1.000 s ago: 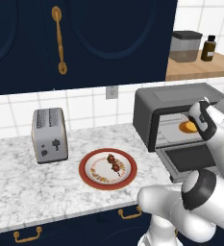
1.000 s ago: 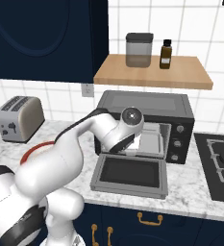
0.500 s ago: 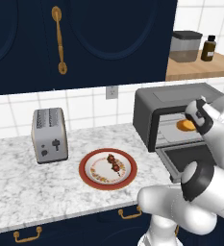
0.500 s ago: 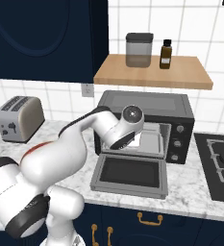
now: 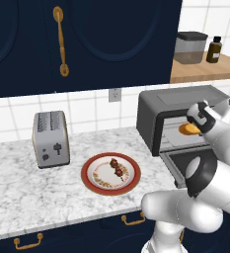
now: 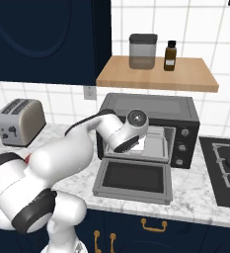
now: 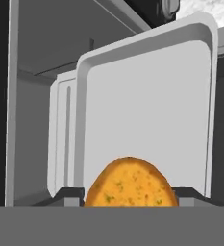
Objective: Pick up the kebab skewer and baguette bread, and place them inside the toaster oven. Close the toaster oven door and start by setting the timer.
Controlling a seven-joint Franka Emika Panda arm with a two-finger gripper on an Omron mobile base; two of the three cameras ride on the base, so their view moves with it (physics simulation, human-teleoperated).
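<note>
Step in hand, as judged: setting the baguette bread on the tray inside the toaster oven. Carry it well past the dropped toaster oven door, lower, then release. The pincer is part-open, clamped on the loaf between its tips. The kebab skewer lies on the plate, far left on the worktop.

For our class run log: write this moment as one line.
gripper: shut on baguette bread | at toaster oven mouth | toaster oven door down | kebab skewer on plate
</note>
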